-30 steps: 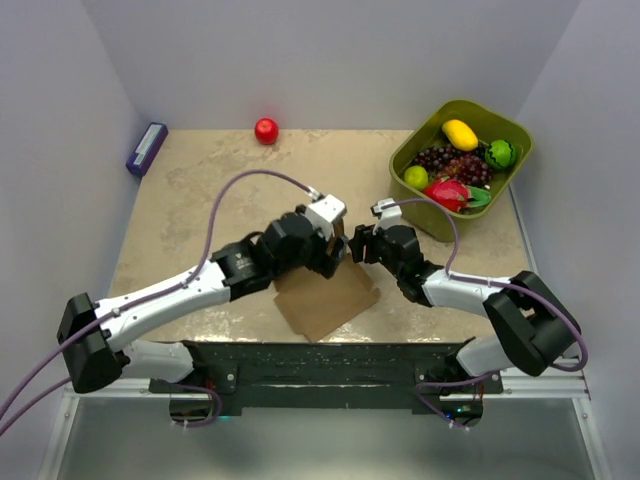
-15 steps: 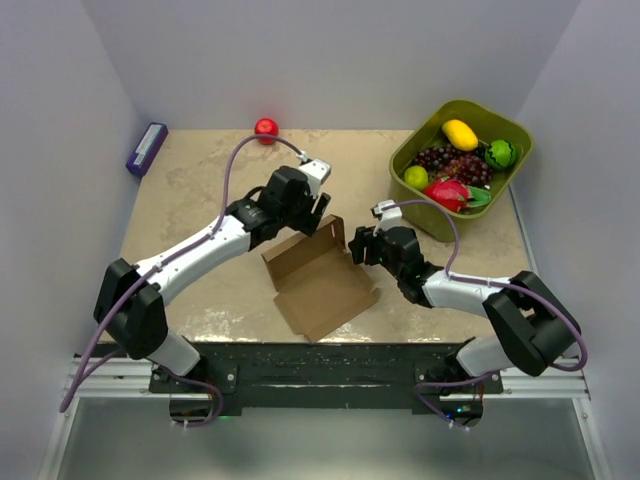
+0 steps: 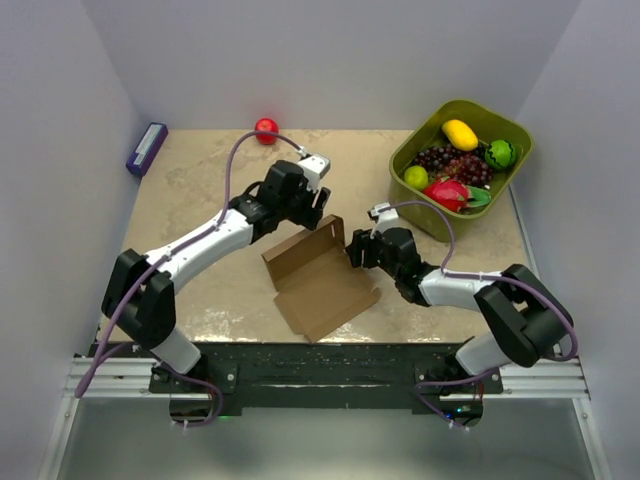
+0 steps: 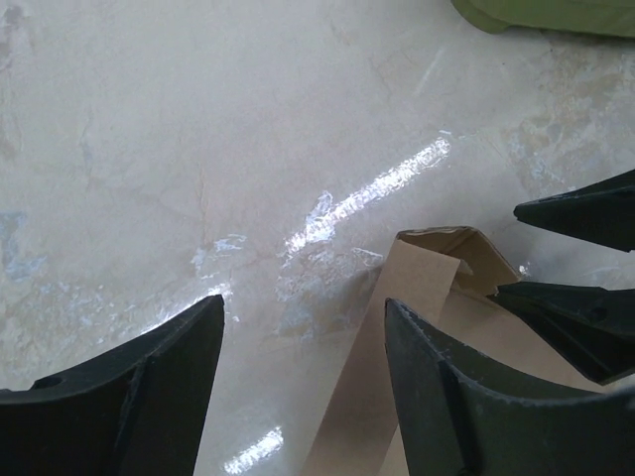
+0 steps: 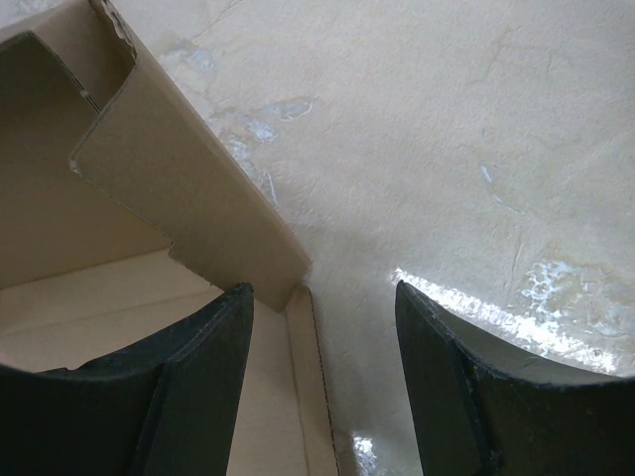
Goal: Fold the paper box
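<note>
The paper box [image 3: 318, 278] is a brown cardboard blank lying on the table, its far edge flap raised. My left gripper [image 3: 312, 212] is open just beyond that raised flap [image 4: 422, 288], which shows between and beside its fingers in the left wrist view. My right gripper [image 3: 356, 247] is open at the box's right far corner. In the right wrist view [image 5: 322, 297] one finger [image 5: 189, 387] is over the inside of the box [image 5: 129, 297] and the other finger [image 5: 476, 397] is outside over the table. Neither gripper holds anything.
A green bin [image 3: 462, 165] with several fruits stands at the back right; its edge shows in the left wrist view [image 4: 556, 15]. A red ball [image 3: 266, 127] lies at the back edge. A purple block [image 3: 146, 148] lies at the back left.
My left arm has pulled back from over the box to its far side, uncovering the raised far flap. My right gripper has stayed at the box's right corner.
</note>
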### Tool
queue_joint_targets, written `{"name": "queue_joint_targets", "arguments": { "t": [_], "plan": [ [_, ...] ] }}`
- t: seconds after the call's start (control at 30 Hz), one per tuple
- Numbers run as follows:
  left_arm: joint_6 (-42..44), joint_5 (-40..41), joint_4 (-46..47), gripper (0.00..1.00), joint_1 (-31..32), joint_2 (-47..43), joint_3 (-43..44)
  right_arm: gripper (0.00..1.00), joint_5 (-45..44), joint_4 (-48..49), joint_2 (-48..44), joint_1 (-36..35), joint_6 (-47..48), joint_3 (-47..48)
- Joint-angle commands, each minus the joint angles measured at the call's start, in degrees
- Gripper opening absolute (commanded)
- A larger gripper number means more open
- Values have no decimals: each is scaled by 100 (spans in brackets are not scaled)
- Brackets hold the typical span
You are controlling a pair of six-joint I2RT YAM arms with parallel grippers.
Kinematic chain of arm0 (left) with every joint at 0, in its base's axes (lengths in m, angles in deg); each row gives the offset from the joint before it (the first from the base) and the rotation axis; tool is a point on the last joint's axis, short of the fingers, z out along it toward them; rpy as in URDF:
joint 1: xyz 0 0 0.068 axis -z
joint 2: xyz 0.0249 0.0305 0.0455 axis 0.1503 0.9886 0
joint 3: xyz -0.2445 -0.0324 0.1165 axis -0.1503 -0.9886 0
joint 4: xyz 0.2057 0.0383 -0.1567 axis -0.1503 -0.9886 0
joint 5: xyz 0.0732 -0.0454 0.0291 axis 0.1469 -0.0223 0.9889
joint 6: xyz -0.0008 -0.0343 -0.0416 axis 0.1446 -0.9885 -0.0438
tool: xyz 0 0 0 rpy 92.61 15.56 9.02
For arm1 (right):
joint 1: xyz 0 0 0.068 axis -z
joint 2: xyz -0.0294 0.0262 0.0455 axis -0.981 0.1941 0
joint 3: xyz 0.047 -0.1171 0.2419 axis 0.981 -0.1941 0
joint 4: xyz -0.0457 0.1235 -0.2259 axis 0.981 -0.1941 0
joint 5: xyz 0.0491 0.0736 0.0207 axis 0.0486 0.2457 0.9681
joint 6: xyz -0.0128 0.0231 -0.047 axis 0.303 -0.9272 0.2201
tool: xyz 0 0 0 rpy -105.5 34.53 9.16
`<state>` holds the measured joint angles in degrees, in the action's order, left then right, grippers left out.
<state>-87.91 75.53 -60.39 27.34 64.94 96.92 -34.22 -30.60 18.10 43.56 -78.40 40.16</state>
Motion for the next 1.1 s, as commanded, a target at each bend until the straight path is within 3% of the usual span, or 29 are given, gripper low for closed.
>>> {"name": "queue_joint_targets", "arguments": {
  "t": [0.0,0.4,0.9,1.07],
  "plan": [
    [-57,-478,532,69,-74,167,201,62,79,275,50,-9,-43,58],
    [-373,-1006,954,67,-171,353,61,60,79,214,103,-9,-34,102],
    [-408,-1112,1341,64,-180,344,-660,59,132,117,103,-9,-78,155],
    [-320,-1050,1368,63,-180,309,-757,59,62,-181,-406,70,-175,173]
  ]
}}
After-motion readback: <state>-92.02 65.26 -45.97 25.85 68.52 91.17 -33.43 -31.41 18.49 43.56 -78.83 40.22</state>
